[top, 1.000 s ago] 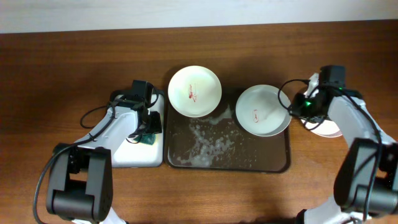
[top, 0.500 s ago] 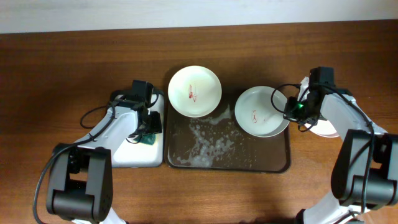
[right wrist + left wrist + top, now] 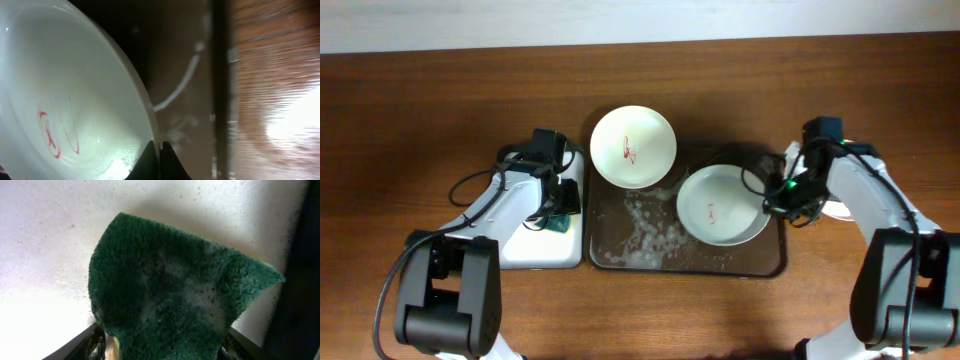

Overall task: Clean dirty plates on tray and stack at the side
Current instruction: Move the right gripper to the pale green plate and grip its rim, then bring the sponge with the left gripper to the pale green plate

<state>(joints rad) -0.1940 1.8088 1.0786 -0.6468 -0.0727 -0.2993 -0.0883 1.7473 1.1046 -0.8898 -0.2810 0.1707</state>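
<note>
— Overhead first: where do the plates lie?
— A white plate (image 3: 633,146) sits at the far left corner of the dark tray (image 3: 760,264), overlapping its rim, with a red squiggle at its centre. The pale mint plate (image 3: 720,204) lies inside the tray, on its right half, just beside the suds (image 3: 645,232).
— And the right gripper (image 3: 772,200)?
— It is at the mint plate's right edge. The right wrist view shows its fingertips (image 3: 148,162) pinched tight on the rim, with a red stain on the plate's inner face.
— The left side?
— The left gripper (image 3: 557,210) hangs over the small white tray (image 3: 535,250) next to the big one. Its fingers stand on either side of a green sponge (image 3: 175,295); foam streaks the sponge.
— A third plate?
— A white shape (image 3: 834,208) shows under the right arm. It is possibly a plate, but the arm hides most of it.
</note>
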